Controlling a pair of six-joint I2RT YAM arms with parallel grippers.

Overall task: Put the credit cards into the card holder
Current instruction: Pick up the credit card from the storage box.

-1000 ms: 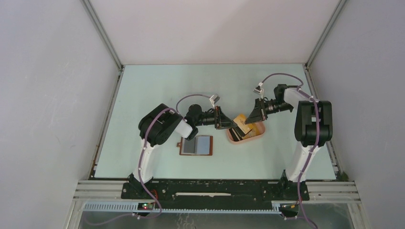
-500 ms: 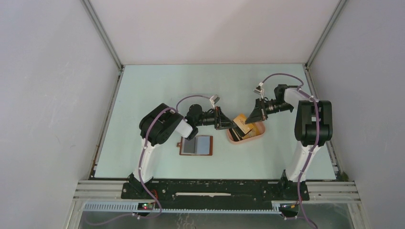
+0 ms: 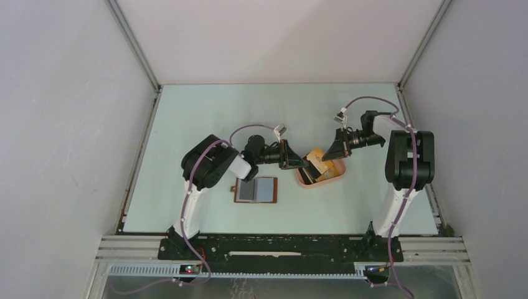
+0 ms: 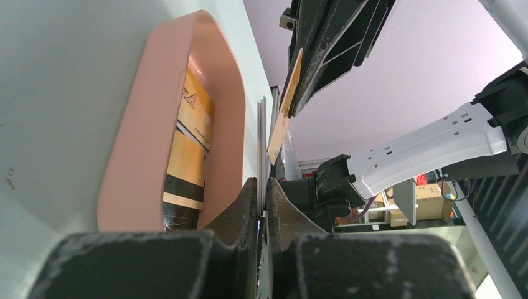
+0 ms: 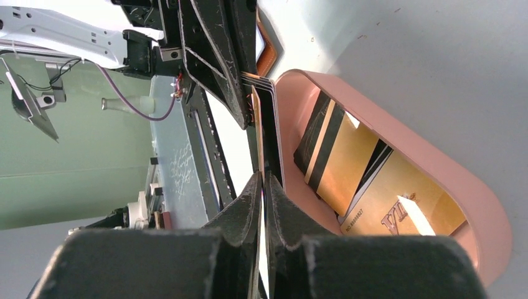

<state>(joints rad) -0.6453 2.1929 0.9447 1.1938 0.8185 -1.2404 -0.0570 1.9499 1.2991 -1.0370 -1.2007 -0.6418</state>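
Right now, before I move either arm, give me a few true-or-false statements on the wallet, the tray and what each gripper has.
1. The wallet lies open on the table. True.
2. The pink tray is empty. False: tan and black cards lie in it.
3. The right gripper is shut on a tan card. True.
4. The left gripper is open with nothing in it. False: it is shut on a thin stack of cards.
5. Both grippers are over the wallet. False: both are at the tray, to the wallet's right.
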